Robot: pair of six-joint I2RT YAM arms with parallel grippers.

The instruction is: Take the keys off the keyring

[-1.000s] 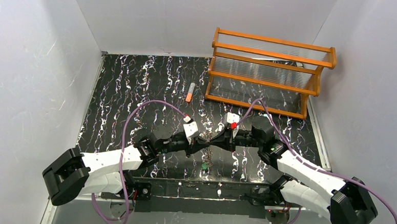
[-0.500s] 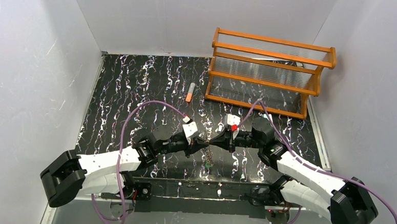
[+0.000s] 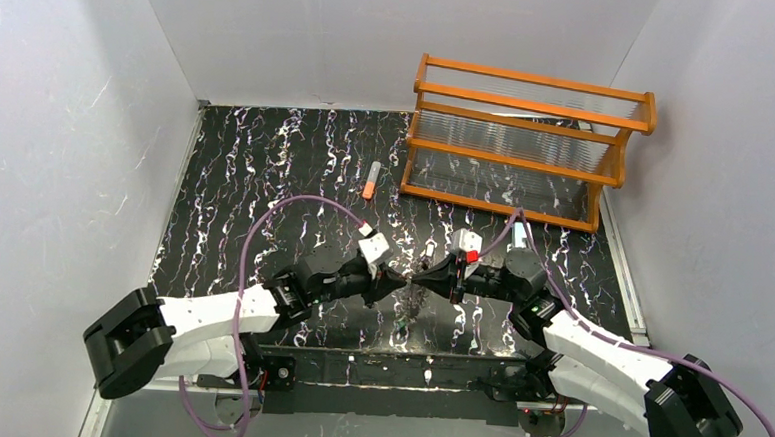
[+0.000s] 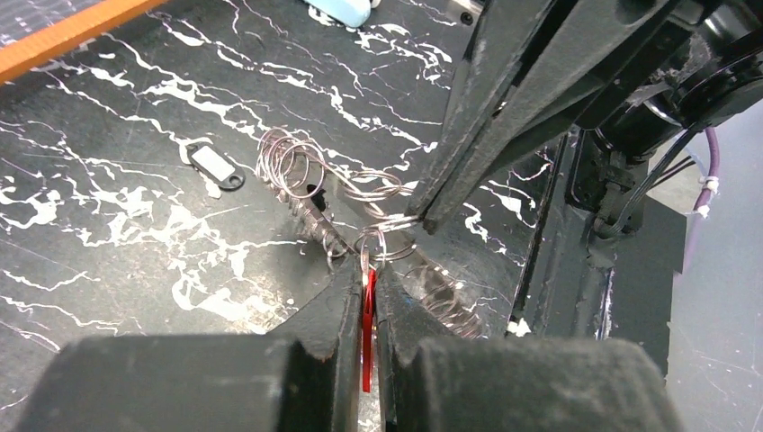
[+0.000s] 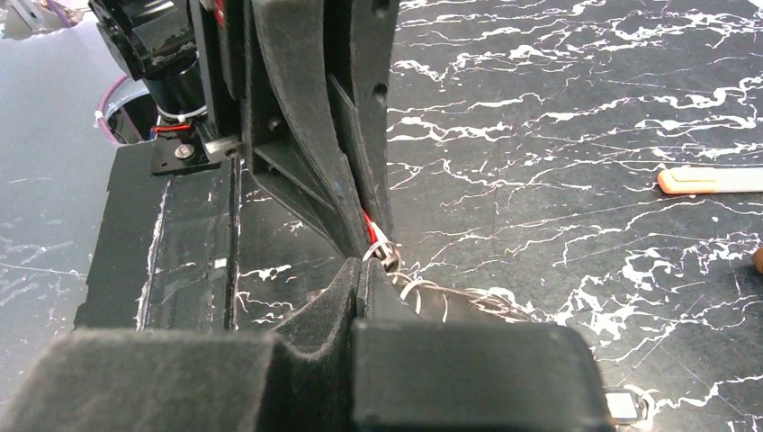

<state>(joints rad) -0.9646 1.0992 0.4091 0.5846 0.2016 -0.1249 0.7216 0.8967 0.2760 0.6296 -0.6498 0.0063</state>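
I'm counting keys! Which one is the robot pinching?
The red key, clamped in the left end effector; the dark-and-white key lies loose on the table.

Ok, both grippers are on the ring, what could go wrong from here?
The left gripper clamps the thin red key; a hard pull may slip it out. The right gripper pinches one wire loop of the keyring; pulling apart could stretch its coils. Both grippers nearly touch and may collide.

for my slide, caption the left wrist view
Left tool clamps the red key while right tool pinches the wire keyring.
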